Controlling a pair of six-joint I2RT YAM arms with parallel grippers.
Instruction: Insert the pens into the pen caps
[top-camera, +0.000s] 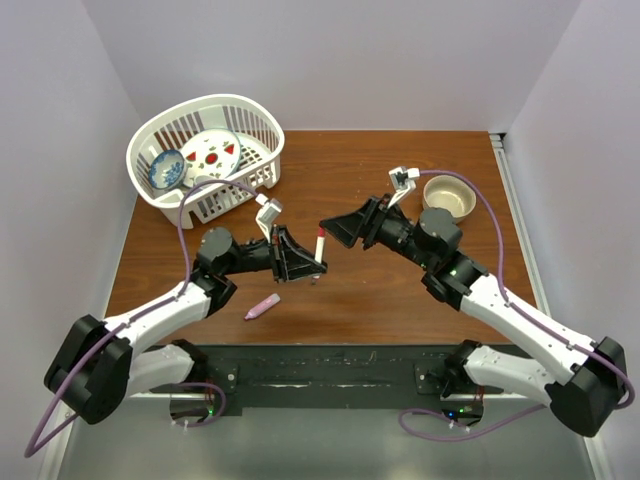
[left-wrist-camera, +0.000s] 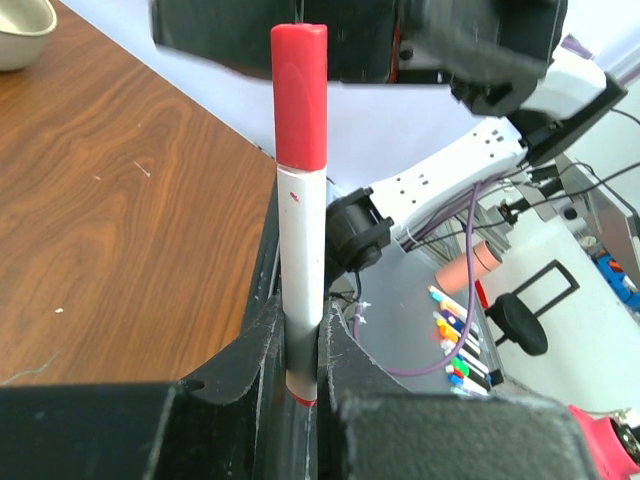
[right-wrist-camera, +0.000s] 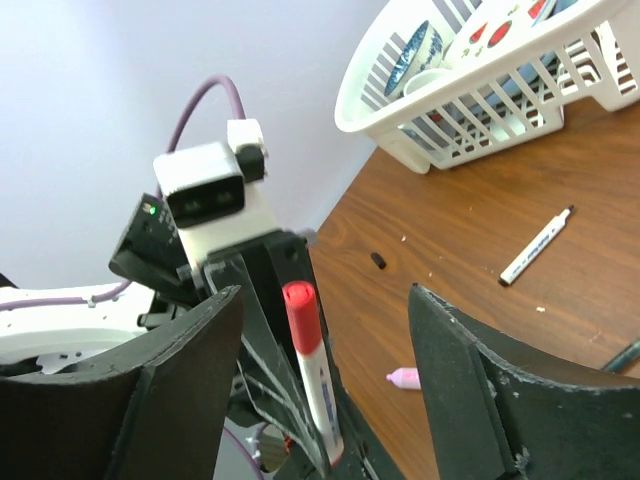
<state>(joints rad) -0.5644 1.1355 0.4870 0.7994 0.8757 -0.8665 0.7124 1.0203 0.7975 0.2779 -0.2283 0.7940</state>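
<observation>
L fingers sit nearest the lens in the L wrist view: closed narrow on the lower barrel of the white pen. The pen is held upright, lifted clear of the surface. A red cap is seen on its top end and the seam w/ the white barrel is visible. It is judged seated, but full seating can't be confirmed.

R fingers are spread wide, one each side of that pen in the R wrist view. No contact is seen, nothing is held.

A pink pen is noted lying on the surface beside the L arm; capped or not can't be told. A second slim pen, white w/ dark tip, lies near the basket. A small dark cap lies apart from it, so this one is judged uncapped.

Progress est.: one pen approx. done, at least one left, pink unknown.
</observation>
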